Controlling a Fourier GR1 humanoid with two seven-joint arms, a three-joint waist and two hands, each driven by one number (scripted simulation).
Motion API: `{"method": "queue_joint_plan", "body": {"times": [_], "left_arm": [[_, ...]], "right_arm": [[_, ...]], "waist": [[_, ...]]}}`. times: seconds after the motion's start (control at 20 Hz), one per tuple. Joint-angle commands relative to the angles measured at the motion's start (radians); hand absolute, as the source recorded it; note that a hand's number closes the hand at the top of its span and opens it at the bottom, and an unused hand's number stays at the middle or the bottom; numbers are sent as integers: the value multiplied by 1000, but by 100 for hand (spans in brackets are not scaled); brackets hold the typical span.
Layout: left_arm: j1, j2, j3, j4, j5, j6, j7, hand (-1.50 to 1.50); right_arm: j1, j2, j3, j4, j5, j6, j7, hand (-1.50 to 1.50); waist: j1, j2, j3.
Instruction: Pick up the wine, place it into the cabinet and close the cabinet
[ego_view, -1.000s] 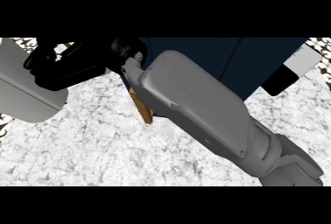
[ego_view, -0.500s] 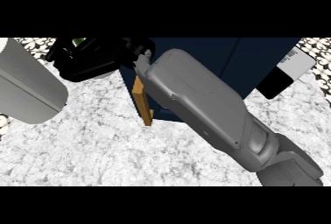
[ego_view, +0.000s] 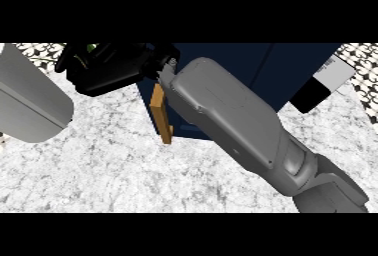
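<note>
Head view: compared to half a second back, the right hand (ego_view: 111, 70) has slid a bit rightward, upper left of frame. It's curled around the wine (ego_view: 90, 48), only a green sliver showing. One navy cabinet (ego_view: 244, 70), wooden door edge (ego_view: 161, 115), speckled marble counter (ego_view: 111, 170). Left hand's out of sight.

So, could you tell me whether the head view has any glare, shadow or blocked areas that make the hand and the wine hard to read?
In the head view no glare shows on the marble counter; the right forearm covers much of the dark blue cabinet; the black right hand merges into one dark mass, so its fingers are unreadable, with only a green glimpse at its top edge.
</note>
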Motion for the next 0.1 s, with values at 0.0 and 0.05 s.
{"method": "queue_joint_plan", "body": {"times": [0.0,0.05], "left_arm": [[-3,-14,-46,-33,4,8,20,-150],[-21,-2,-39,-32,11,18,31,-150]], "right_arm": [[56,-165,-84,146,27,-71,-35,150],[55,-157,-77,147,29,-78,-38,150]], "waist": [[-59,59,38],[-72,59,38]]}}
